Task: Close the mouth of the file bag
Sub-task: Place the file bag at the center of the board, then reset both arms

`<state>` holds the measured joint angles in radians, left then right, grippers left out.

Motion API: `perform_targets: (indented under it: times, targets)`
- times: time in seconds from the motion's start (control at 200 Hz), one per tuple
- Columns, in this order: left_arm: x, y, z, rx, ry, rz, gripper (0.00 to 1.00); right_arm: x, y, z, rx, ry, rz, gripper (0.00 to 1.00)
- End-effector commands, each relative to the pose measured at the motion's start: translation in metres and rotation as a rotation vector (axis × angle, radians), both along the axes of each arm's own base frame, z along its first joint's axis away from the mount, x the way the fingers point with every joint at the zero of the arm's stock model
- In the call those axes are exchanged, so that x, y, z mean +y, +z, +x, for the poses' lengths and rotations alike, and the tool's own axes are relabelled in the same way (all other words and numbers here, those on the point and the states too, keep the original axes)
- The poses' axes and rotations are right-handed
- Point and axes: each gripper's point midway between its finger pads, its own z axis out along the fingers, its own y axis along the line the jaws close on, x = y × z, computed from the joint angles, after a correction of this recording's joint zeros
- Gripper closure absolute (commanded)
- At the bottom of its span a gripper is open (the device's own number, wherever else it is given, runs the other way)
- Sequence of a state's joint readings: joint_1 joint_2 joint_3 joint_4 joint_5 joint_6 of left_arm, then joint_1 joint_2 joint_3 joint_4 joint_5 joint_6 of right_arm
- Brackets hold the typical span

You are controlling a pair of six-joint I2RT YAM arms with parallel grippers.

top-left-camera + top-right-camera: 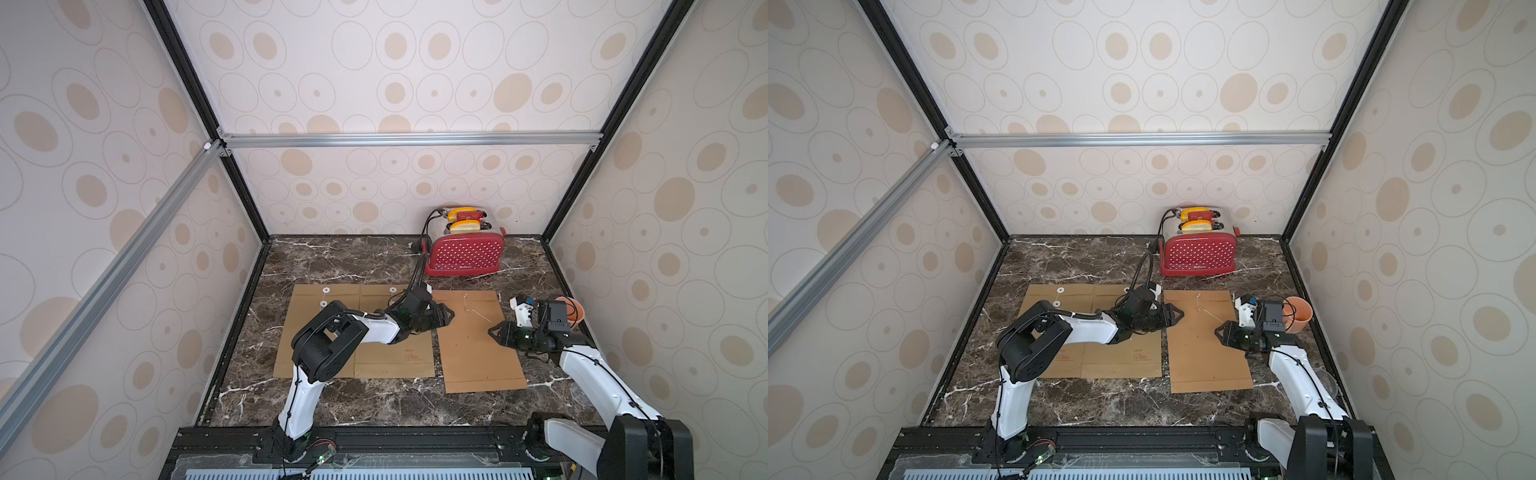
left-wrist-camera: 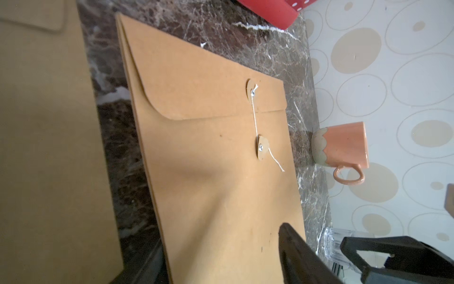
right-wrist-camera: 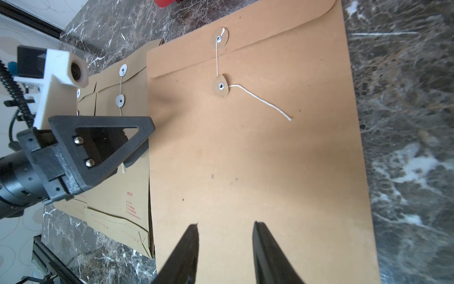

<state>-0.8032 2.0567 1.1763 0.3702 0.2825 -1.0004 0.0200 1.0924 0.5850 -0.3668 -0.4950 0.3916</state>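
Left end effector (image 1: 448, 314): released, jaws spread and empty; it hangs at the file bag's edge, on the side toward the spare envelopes, clear of the clasp.
Right end effector (image 3: 226, 225): jaws apart, gripping nothing, low over the bag's lower half and aimed at the clasp, probably ready to steady the paper.
File bag (image 1: 478, 357): flat on the worktop (image 1: 353, 257), its flap (image 3: 270, 41) folded down over the mouth.
String (image 3: 262, 100): runs taut from the flap disc (image 3: 220, 37) to the body disc (image 3: 221, 86); its tail lies loose on the paper.
Progress: mouth covered; the winding looks slight.
Surroundings: spare envelopes (image 1: 390, 357) just beside, toaster (image 1: 465, 253) behind, cup (image 2: 344, 145) near the right arm.
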Motion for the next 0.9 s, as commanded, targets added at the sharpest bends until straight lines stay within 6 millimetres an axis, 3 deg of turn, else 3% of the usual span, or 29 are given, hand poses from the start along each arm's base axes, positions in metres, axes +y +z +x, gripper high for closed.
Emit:
perform_targets:
  times: [0.0, 0.215, 0.381, 0.526, 0.561, 0.661, 0.751, 0.816, 0.896]
  targets:
    - [-0.001, 0.029, 0.007, -0.070, -0.022, 0.048, 0.27, -0.001, 0.002, -0.002, -0.009, 0.002, 0.007, 0.60]
    - [0.011, 0.031, 0.008, -0.089, -0.043, 0.186, 0.20, -0.001, 0.006, -0.002, -0.011, 0.003, 0.003, 0.60]
    - [0.014, 0.037, 0.008, -0.110, -0.041, 0.191, 0.16, 0.000, 0.009, -0.001, -0.014, 0.005, 0.016, 0.60]
    - [0.025, 0.078, 0.008, -0.229, -0.028, 0.170, 0.12, 0.001, 0.024, 0.002, -0.075, 0.012, 0.019, 0.57]
    - [0.031, 0.092, 0.007, -0.276, -0.023, 0.182, 0.03, 0.000, 0.030, 0.003, -0.105, 0.005, 0.013, 0.55]
    - [0.064, 0.131, 0.004, -0.430, 0.009, 0.281, 0.01, -0.004, 0.048, 0.010, -0.206, -0.011, -0.006, 0.50]
    - [0.109, 0.160, 0.003, -0.568, 0.070, 0.460, 0.01, -0.004, 0.065, 0.018, -0.308, 0.016, -0.024, 0.44]
    - [0.151, 0.173, 0.003, -0.653, 0.153, 0.622, 0.01, -0.007, 0.072, 0.027, -0.386, 0.024, -0.064, 0.44]
    - [0.193, 0.182, 0.000, -0.738, 0.222, 0.764, 0.01, -0.025, 0.081, 0.041, -0.481, -0.065, -0.135, 0.42]
